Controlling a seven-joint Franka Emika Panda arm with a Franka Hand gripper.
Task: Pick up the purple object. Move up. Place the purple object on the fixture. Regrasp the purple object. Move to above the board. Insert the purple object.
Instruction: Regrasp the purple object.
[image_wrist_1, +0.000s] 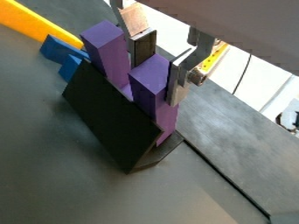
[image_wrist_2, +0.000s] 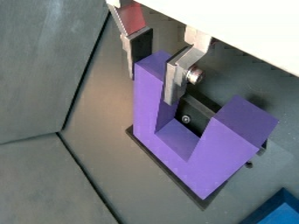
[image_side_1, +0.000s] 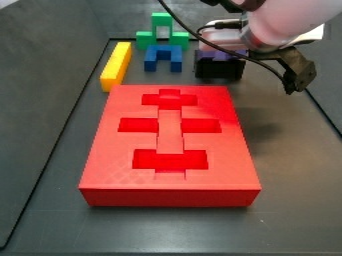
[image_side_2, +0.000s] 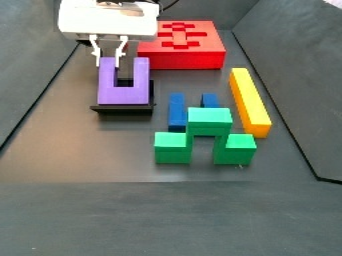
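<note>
Purple object (image_side_2: 123, 83) stands prongs-up on the fixture (image_side_2: 123, 107), well apart from the red board (image_side_2: 185, 42). My gripper (image_wrist_2: 160, 54) straddles one prong, its fingers (image_wrist_2: 179, 72) close beside it; whether they clamp it, I cannot tell.

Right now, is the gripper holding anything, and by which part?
The gripper straddles one prong of the purple object, which sits on the fixture. Whether the pads actually clamp that prong cannot be told.

The purple U-shaped plastic block (image_wrist_2: 193, 144) looks smooth and matt. The pincer (image_wrist_2: 158, 52) at the frame's top has flat silver metal fingers (image_wrist_2: 179, 70) — dark pads. The black fixture (image_wrist_1: 111, 118) — dull, matt.
</note>
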